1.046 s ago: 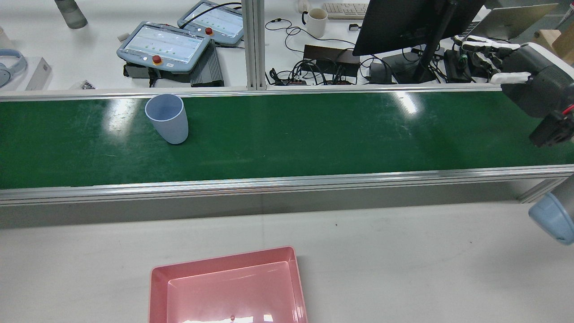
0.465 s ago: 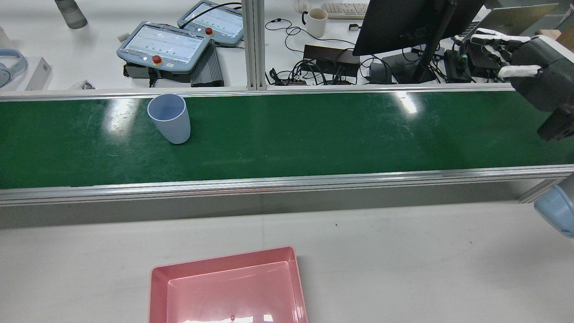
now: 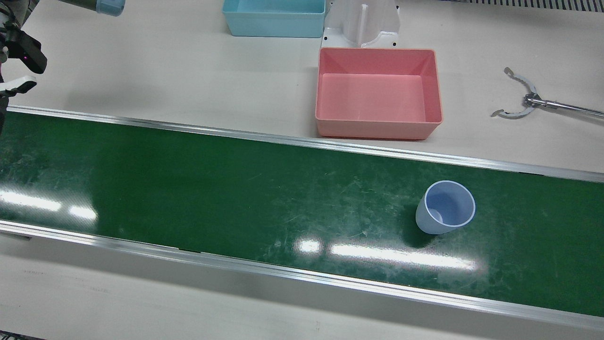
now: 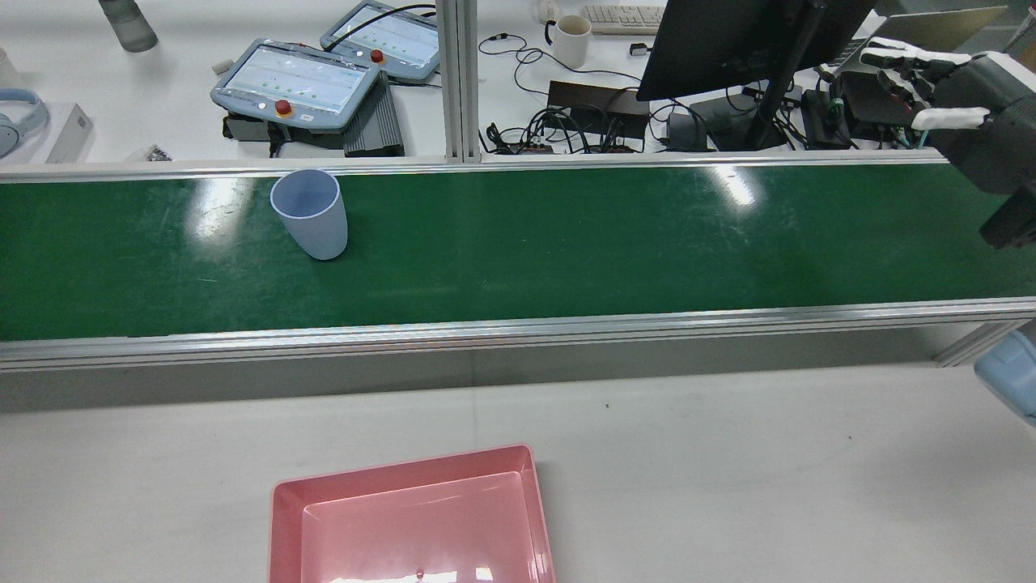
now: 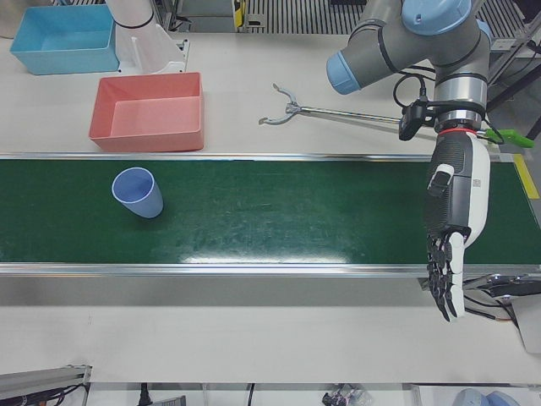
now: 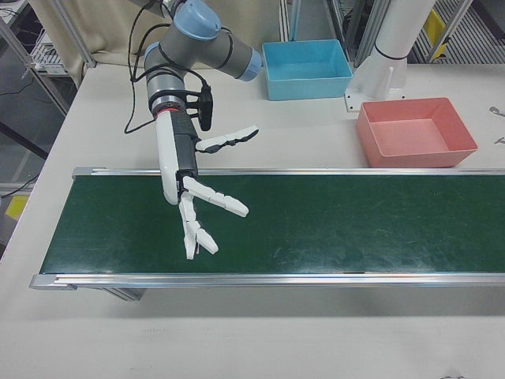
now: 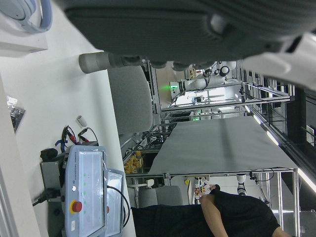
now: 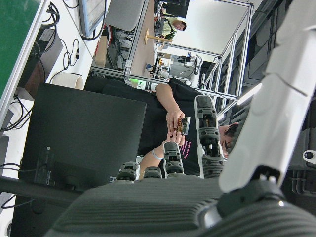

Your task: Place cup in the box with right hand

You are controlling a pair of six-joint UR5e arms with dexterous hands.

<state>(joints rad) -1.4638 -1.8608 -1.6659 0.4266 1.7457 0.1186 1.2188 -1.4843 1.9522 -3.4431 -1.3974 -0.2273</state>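
Note:
A pale blue cup (image 4: pixel 309 212) stands upright and alone on the green conveyor belt (image 4: pixel 566 243); it also shows in the front view as the cup (image 3: pixel 446 208) and in the left-front view as the cup (image 5: pixel 138 192). The empty pink box (image 4: pixel 413 518) sits on the white table beside the belt, also seen as the pink box (image 3: pixel 379 92). My right hand (image 4: pixel 963 105) hovers open at the belt's far right end, a long way from the cup; in the right-front view the right hand (image 6: pixel 197 209) has its fingers spread. My left hand (image 5: pixel 452 233) hangs open over the belt's other end, holding nothing.
A blue box (image 3: pixel 273 16) stands beyond the pink one. A metal grabber tool (image 3: pixel 528 101) lies on the table near the left arm's side. Behind the belt are teach pendants (image 4: pixel 295 81), a monitor (image 4: pixel 728 40) and cables. A person shows in the hand views' background.
The cup has drifted slightly to the right along the belt in the rear view. My right hand has moved up and toward that view's right edge.

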